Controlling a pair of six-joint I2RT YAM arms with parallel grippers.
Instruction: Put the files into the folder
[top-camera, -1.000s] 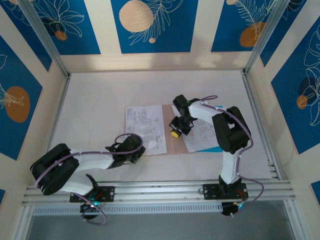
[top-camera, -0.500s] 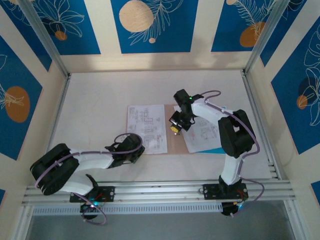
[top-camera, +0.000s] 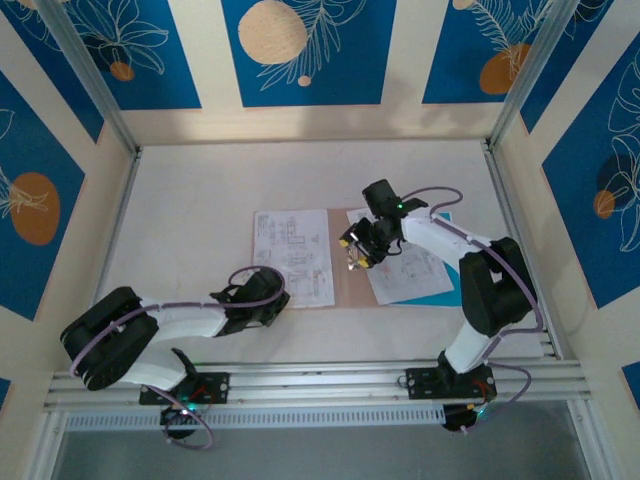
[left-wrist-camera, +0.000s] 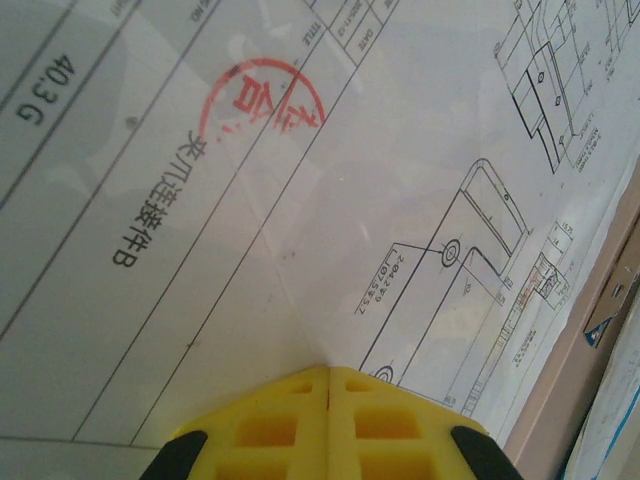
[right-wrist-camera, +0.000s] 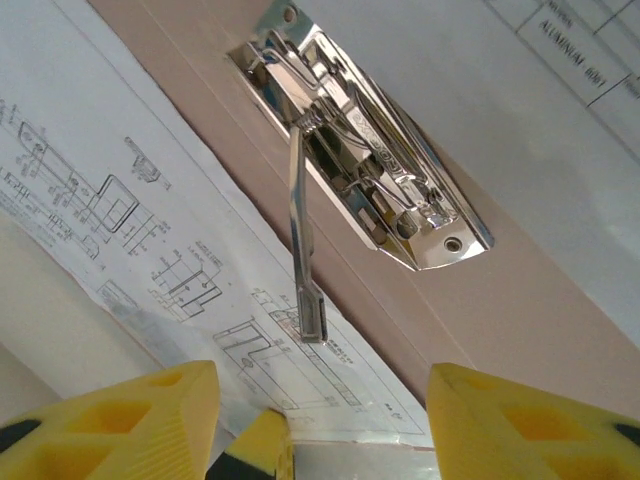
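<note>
Centrally, on the pale tabletop (top-camera: 200, 200), a flat pinkish-brown kraft-card folder (top-camera: 345, 290) is laid, and its bare card is seen as a strip between two lots of paper. A white printed paper sheet with black line drawings (top-camera: 290, 255) is spread just left of that strip, its right edge meeting the card, and a red round stamp (left-wrist-camera: 262, 100) is printed on it. A second white drawing sheet (top-camera: 412, 268) is laid slightly askew on the right part of the folder, and a bright blue sheet (top-camera: 450, 296) is exposed beneath its near right corner. The left gripper (top-camera: 272, 300) is placed at the near edge of the left sheet. In the left wrist view it (left-wrist-camera: 330, 372) is seen clenched, with its yellow fingers (left-wrist-camera: 270, 430) pressed together against the paper; whether any paper is pinched cannot be told. The right gripper (top-camera: 356, 252) is poised, released, over the bare strip, its yellow fingers (right-wrist-camera: 130, 420) set well apart. Just beyond them a chrome lever clip (right-wrist-camera: 370, 180) is fixed to the folder, and its lever arm (right-wrist-camera: 300, 240) is raised away from the card.
</note>
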